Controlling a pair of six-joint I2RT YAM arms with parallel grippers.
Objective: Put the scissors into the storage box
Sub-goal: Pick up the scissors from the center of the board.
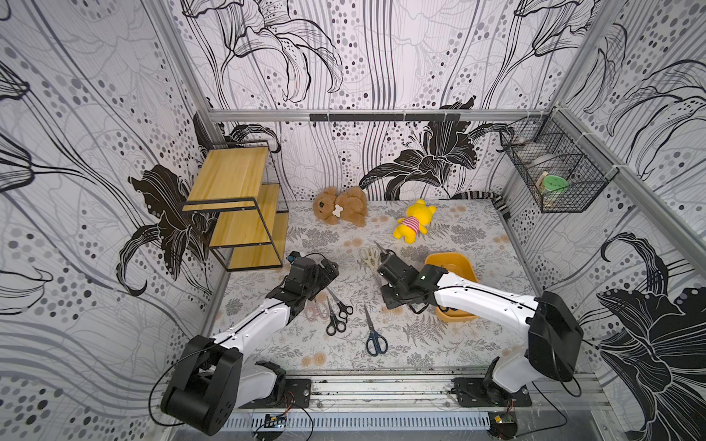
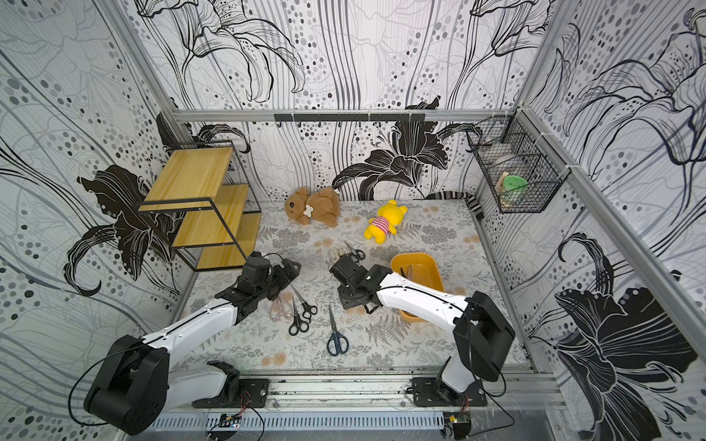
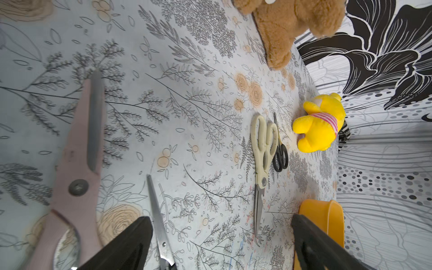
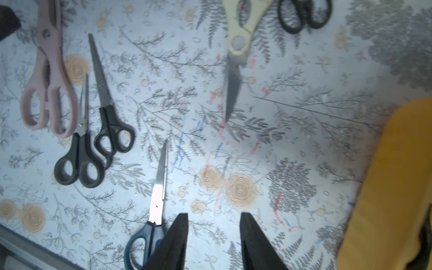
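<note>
The right end effector (image 4: 214, 217) hangs above the counter (image 1: 439, 343) with its fingers parted and nothing between them. Nearest to it in both top views is the cream kitchen shears (image 3: 263, 181), lying flat with the blades shut; the arm partly covers them there. A small black pair (image 3: 279, 150) lies just beside the cream handles.

The left end effector (image 3: 221, 218) is also spread wide and empty. It is poised over the blade ends of the pale pink pair (image 3: 77, 163) and a black-handled pair (image 4: 107, 112). A 2nd black-handled pair (image 4: 80, 145) lies against those, handles touching. The dark blue pair (image 4: 156, 205) lies apart, nearer the front edge. That makes 6 pairs on the counter.

The storage box (image 2: 414, 255) sits past the right wrist, partly under that forearm. Something dark seems to lie inside it, probably scissors, though I cannot make it out.

Judged from this, every pair is stiff steel and hard plastic, thin and flat against the counter, so there is little height to pinch. The blades look slick and taper. The pivot, or the neck just behind it, looks like the best place to hold, since it is the thickest part and close to the balance point. The cream shears look heaviest and would tip if taken by the loops.
</note>
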